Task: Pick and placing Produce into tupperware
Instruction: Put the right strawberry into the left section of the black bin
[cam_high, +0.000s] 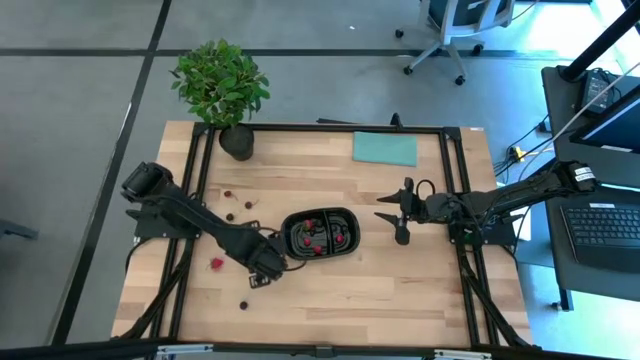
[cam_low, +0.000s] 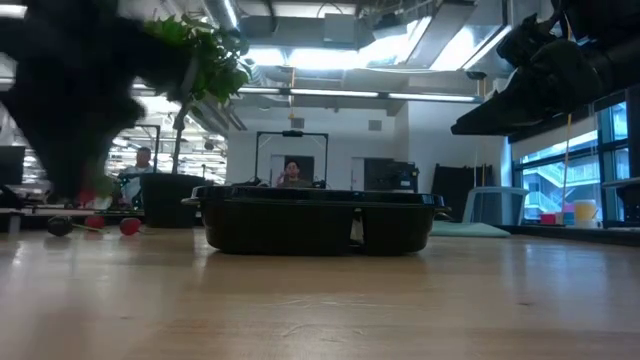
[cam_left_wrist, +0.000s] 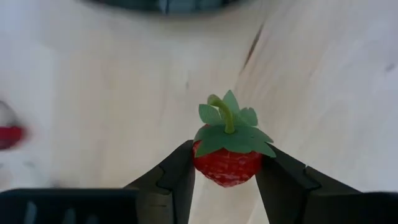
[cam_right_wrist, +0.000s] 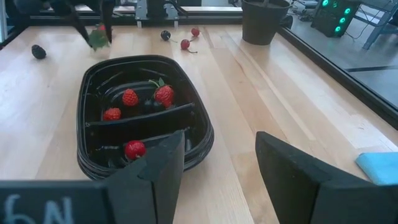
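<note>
The black two-compartment tupperware (cam_high: 320, 233) sits mid-table with several red strawberries inside (cam_right_wrist: 163, 94). My left gripper (cam_high: 262, 272) is by the tray's near-left corner, shut on a red strawberry with a green top (cam_left_wrist: 227, 167); the right wrist view shows it too (cam_right_wrist: 97, 38). Loose produce lies on the wood to the tray's left: a red piece (cam_high: 217, 264), a dark berry (cam_high: 243, 304) and small ones farther back (cam_high: 229, 216). My right gripper (cam_high: 383, 207) hangs open above the table to the right of the tray, its fingers (cam_right_wrist: 161, 168) pointing at it. My left gripper pinches the strawberry by the red sides of its body (cam_left_wrist: 202, 163), one finger on each side, just below the green top (cam_left_wrist: 231, 127). The fingers come from above, pointing down. The stem end faces up toward the wrist, and the fruit looks lifted off the wood.
A potted leafy plant (cam_high: 222, 90) stands at the far-left corner and a teal cloth (cam_high: 384, 148) lies at the far edge. A black frame rail (cam_high: 330, 128) runs around the tabletop. Bare wood lies in front of the tray (cam_high: 350, 295).
</note>
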